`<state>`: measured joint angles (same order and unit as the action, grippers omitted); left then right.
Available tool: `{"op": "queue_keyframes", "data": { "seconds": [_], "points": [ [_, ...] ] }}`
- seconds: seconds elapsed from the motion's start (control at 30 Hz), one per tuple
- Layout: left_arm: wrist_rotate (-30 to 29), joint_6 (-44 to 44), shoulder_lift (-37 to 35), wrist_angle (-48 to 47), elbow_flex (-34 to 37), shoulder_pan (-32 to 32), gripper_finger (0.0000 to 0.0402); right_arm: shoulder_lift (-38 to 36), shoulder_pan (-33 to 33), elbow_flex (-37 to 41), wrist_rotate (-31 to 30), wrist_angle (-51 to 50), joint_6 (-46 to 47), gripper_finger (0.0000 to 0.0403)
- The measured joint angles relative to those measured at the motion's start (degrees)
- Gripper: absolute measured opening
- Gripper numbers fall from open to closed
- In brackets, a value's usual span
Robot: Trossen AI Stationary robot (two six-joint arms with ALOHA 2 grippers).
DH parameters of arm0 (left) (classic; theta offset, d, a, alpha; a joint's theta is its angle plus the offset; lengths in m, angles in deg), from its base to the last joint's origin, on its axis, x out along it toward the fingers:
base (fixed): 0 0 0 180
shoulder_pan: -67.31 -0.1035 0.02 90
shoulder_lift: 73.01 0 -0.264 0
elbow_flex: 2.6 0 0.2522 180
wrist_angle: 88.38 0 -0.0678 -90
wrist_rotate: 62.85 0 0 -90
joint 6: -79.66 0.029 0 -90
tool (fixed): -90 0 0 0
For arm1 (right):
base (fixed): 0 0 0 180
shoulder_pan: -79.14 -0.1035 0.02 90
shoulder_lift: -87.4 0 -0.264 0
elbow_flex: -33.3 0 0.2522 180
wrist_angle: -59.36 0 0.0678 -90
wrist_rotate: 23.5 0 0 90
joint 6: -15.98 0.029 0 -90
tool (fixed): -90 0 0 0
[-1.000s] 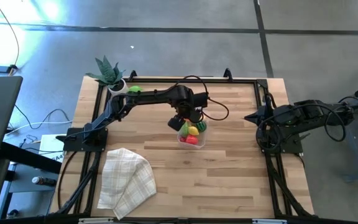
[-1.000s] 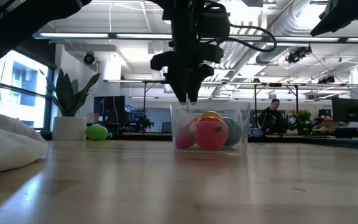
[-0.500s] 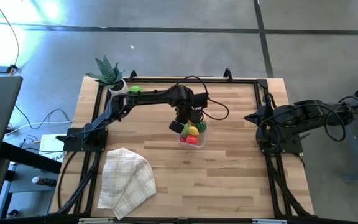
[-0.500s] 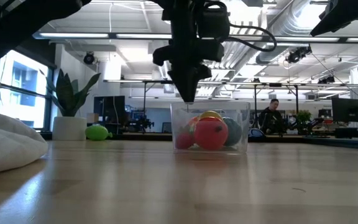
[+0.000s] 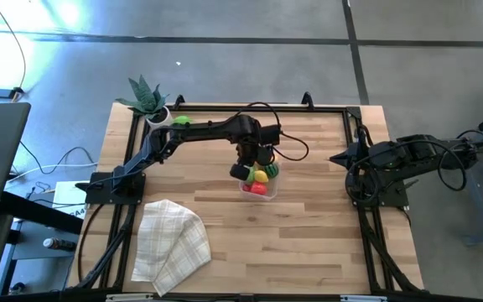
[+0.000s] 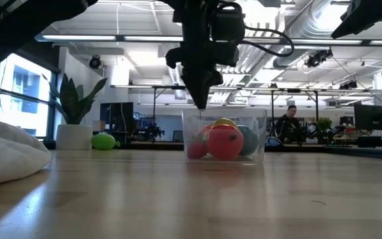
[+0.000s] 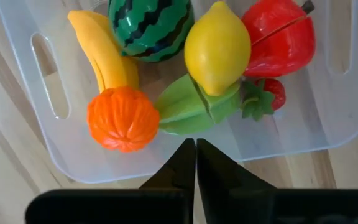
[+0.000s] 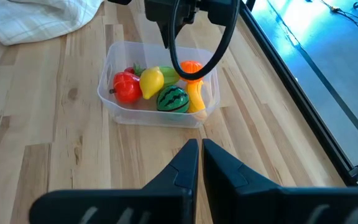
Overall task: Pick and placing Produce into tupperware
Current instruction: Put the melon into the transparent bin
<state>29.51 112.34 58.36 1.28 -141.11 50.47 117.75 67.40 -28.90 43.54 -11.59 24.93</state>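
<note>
The empty left pincer, fingers closed, hovers over the tupperware holding seven produce; one light-green piece remains far behind it.

A: Over at the far left corner of the wooden desk, a spiky green plant stands upright in its white pot.

B: And near the front left, a checked beige cloth lies crumpled.

A: Behind the desk there's an open workshop, with a person seated far back, among pipes and lamps overhead.
</note>
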Motion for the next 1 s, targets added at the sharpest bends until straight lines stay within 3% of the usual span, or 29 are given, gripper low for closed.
{"op": "queue_keyframes", "data": {
  "seconds": [0.57, 1.0],
  "points": [
    [-0.4, -0.2, 3.1, -1.9, 0.0, 1.2, 0.0001, 0.0, 0.0, 0.0, 0.0, 0.0, 0.0, 0.0011],
    [0.3, -6.4, 3.1, -4.0, 0.0, 1.6, 0.0001, 0.0, 0.0, 0.0, 0.0, 0.0, 0.0, 0.0011]
  ]
}}
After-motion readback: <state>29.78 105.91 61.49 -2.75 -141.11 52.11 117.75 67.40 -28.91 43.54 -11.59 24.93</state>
